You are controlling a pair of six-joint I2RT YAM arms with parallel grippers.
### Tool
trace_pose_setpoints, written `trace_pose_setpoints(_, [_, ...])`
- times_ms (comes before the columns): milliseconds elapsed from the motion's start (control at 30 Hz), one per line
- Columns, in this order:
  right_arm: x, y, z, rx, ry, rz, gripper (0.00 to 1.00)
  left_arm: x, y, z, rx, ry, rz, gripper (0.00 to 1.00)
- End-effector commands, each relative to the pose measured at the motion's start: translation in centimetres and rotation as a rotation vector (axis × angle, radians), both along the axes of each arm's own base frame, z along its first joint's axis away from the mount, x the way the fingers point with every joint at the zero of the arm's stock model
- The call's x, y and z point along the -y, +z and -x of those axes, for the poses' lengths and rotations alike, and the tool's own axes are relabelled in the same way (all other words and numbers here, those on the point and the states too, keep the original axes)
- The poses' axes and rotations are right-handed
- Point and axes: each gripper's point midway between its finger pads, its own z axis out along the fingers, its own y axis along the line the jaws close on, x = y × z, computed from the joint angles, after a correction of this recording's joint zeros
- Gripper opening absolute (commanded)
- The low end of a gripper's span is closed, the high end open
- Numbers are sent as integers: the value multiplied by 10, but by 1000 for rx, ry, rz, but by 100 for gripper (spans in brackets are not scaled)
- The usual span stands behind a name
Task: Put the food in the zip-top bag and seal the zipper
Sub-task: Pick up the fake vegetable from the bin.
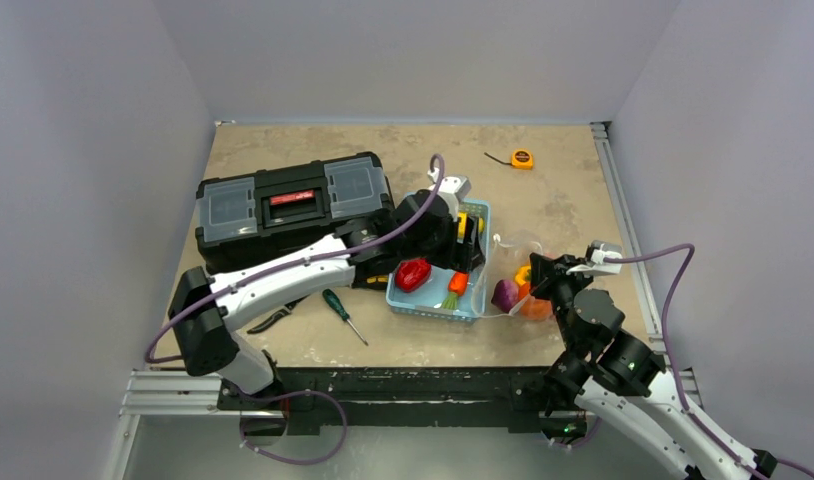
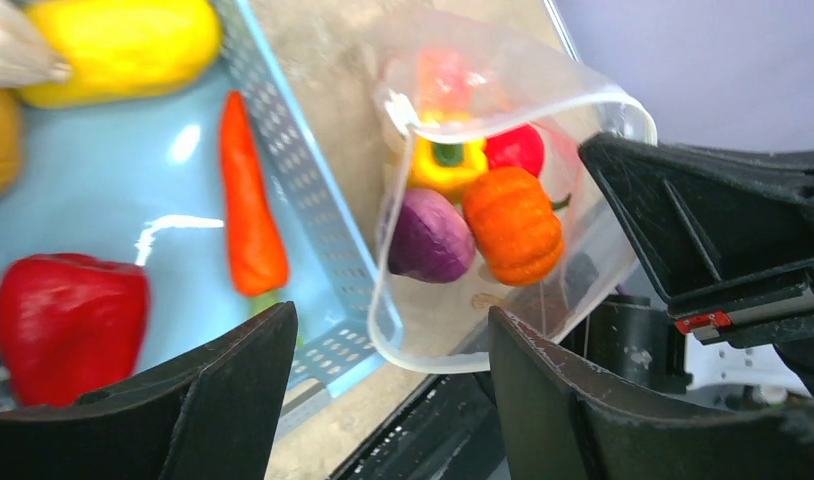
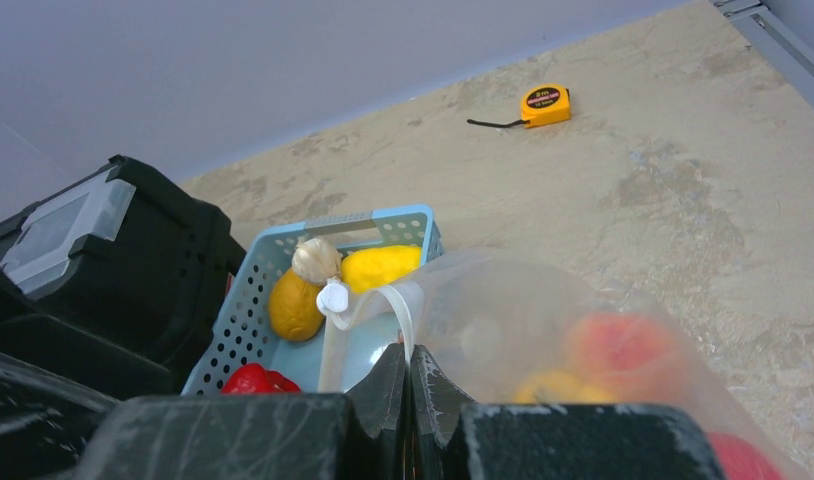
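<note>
The clear zip-top bag (image 1: 515,262) lies just right of the light blue basket (image 1: 433,310), its mouth held open toward the basket. My right gripper (image 3: 410,352) is shut on the zipper (image 3: 407,308) at the mouth's edge. Inside the bag are a purple piece (image 2: 430,238), an orange pumpkin (image 2: 513,225), a yellow pepper (image 2: 446,165) and a red piece (image 2: 516,148). The basket holds more food: a red pepper (image 2: 68,320), a carrot (image 2: 251,215) and a yellow piece (image 2: 123,45). My left gripper (image 2: 391,312) hangs open and empty above the middle of the basket's right side, beside the bag's mouth.
A black toolbox (image 1: 283,205) stands left of the basket, close to my left arm. A green-handled screwdriver (image 1: 341,312) lies in front of it. An orange tape measure (image 1: 522,158) sits at the back right. The table's front edge runs just below the bag.
</note>
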Motion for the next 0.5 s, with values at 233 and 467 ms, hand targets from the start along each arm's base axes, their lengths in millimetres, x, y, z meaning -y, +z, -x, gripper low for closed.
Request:
trace_pose_setpoints(233, [-5,15,-1,46,18,-31,0,-71,-2,-43,147,197,-225,70])
trace_pose_setpoints(467, [-6,13,-2,41,20,-23,0,-79,-20,-76,127,273,-372,70])
